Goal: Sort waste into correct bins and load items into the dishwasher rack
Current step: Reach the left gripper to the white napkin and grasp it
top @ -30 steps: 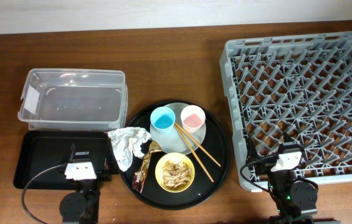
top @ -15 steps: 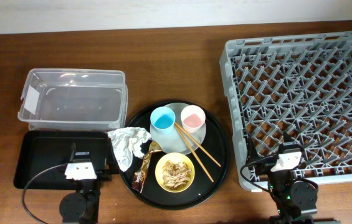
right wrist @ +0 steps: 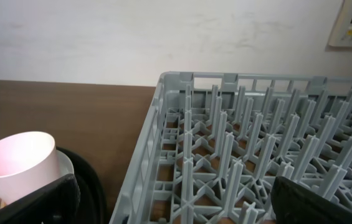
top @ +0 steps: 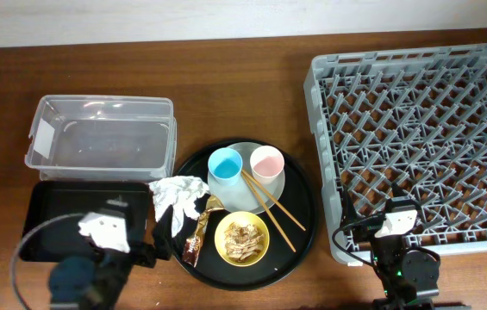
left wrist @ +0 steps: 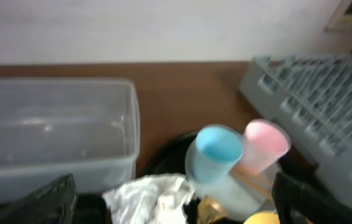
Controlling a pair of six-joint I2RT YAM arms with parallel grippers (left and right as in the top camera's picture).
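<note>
My left tool (top: 162, 238) stands wide with nothing between its fingers. It has just lifted off its resting spot and still hangs over the shallow black tray (top: 49, 215), just beside the crumpled napkin (top: 177, 196). In the wrist view the napkin lies low between my spread fingers, so I judge it the first piece of waste I go for. My right tool (top: 395, 200) is equally wide and empty and has not stirred; it sits at the near edge of the dishwasher rack (top: 415, 129).

Nothing is sorted yet. The brown-gold wrapper (top: 198, 234) lies next to the napkin, and the food scraps sit in the yellow bowl (top: 242, 238). The blue cup (top: 225, 164) and pink cup (top: 266, 161) stand on the plate (top: 236, 195), with the chopsticks (top: 273, 211) slanting off it. The clear tub (top: 101, 138) on the counter (top: 226, 86) holds nothing, and so does the rack.
</note>
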